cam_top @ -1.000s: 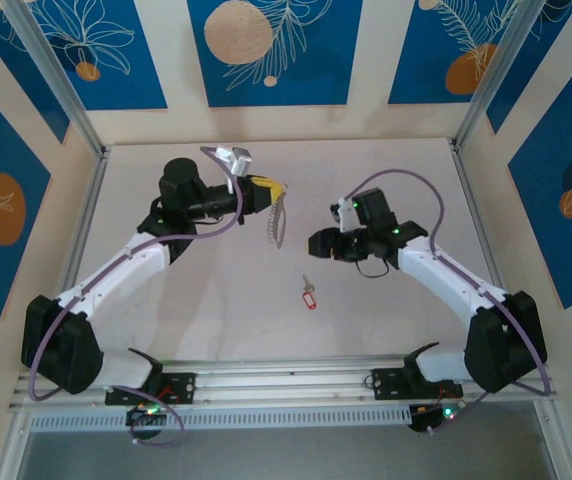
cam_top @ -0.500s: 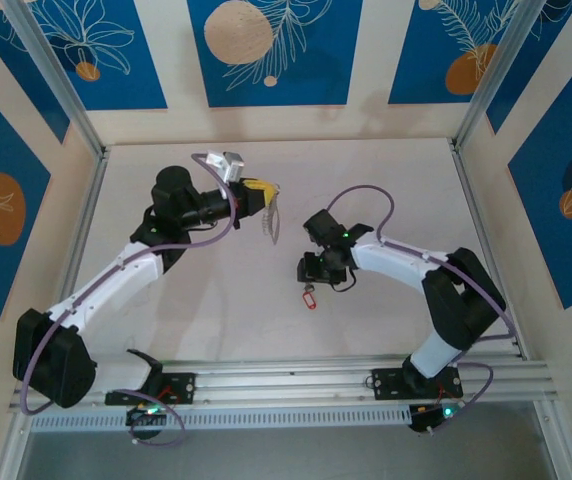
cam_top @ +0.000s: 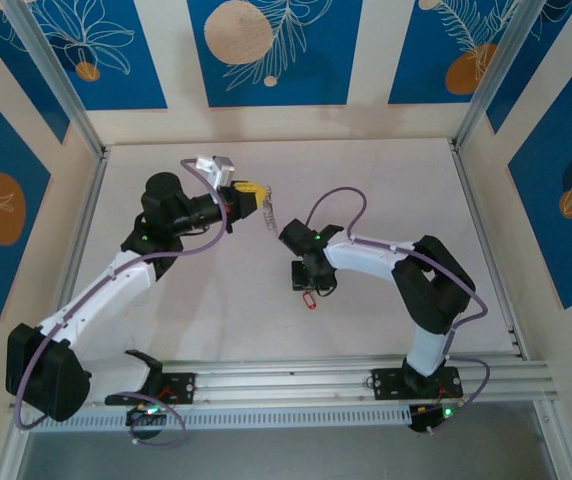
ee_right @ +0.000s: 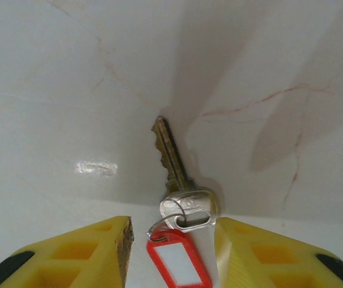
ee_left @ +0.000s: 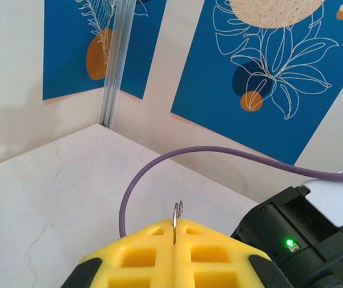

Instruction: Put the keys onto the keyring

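Straddling the keys (ee_right: 178, 198), the right gripper (ee_right: 174, 233) had its yellow fingers (ee_right: 84, 255) spread, one on each side of the key's head and the red tag (ee_right: 180, 265). The left finger stood clear of the tag; whether the right finger touched it could not be told. The key's blade pointed away from the gripper and lay flat on the desk (ee_right: 51, 90). From above, the keys (cam_top: 309, 297) lay around the middle of the desk (cam_top: 406, 180), nearer its near edge, with bare surface on every side.

The left gripper (ee_left: 175, 233) was pressed together on the keyring (ee_left: 177, 210), pinching its thin wire. From above it (cam_top: 254, 195) hung over the far half, left of the middle, with the keyring (cam_top: 269, 215) dangling from it, well apart from the keys.
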You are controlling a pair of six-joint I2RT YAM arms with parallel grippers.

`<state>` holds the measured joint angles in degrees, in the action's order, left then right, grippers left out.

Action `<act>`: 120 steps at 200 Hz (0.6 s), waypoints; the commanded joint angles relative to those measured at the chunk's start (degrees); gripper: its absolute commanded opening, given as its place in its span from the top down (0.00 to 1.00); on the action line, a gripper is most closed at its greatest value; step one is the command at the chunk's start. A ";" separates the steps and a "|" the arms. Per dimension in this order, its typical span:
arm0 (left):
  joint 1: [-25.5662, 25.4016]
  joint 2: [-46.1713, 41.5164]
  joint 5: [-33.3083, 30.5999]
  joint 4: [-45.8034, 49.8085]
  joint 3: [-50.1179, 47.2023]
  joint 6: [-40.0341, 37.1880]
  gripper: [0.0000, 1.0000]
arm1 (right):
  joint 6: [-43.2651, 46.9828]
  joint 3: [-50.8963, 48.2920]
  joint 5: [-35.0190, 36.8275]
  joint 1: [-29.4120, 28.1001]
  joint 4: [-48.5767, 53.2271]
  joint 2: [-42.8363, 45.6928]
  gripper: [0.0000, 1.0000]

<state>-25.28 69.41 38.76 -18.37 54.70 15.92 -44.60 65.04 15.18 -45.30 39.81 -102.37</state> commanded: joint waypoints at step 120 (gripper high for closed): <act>1.37 -0.41 1.82 -4.30 -1.37 1.56 1.00 | -1.41 2.11 3.61 -1.28 2.71 -2.05 0.75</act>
<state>-24.69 69.43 38.94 -19.51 53.49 16.43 -45.43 65.89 17.87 -46.46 41.41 -104.16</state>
